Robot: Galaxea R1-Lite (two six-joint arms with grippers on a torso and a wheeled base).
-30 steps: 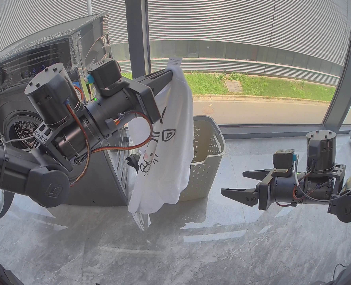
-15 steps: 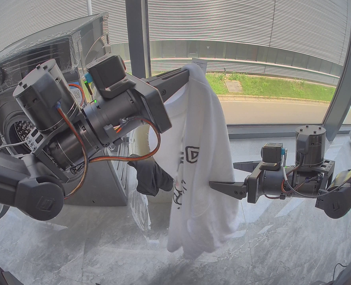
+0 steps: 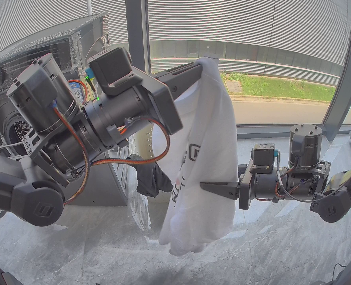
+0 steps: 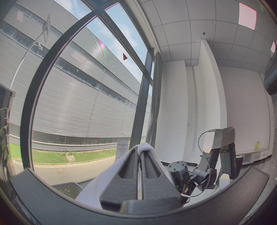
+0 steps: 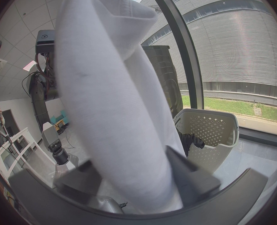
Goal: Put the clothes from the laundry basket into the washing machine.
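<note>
A white T-shirt (image 3: 201, 167) with a dark print hangs by its top edge from my left gripper (image 3: 201, 66), which is shut on it high above the floor. In the left wrist view the closed fingers (image 4: 130, 175) pinch the T-shirt (image 4: 144, 148). My right gripper (image 3: 214, 178) is open at the shirt's mid height, one finger (image 3: 217, 187) in front and the other hidden behind the cloth. The shirt (image 5: 113, 110) hangs between the fingers of the right gripper (image 5: 135, 172). The beige laundry basket (image 5: 218, 132) has a dark garment (image 5: 191, 139) draped over its rim.
The washing machine (image 3: 37, 56) stands at the left, its drum opening (image 3: 19, 129) partly behind my left arm. The dark garment (image 3: 149, 179) shows beside the machine's corner. A window wall (image 3: 262, 40) closes the back. Bare marble floor (image 3: 262, 250) lies in front.
My left gripper raised the T-shirt and carried it right, away from the basket. My right gripper moved left until its open fingers straddle the hanging cloth.
</note>
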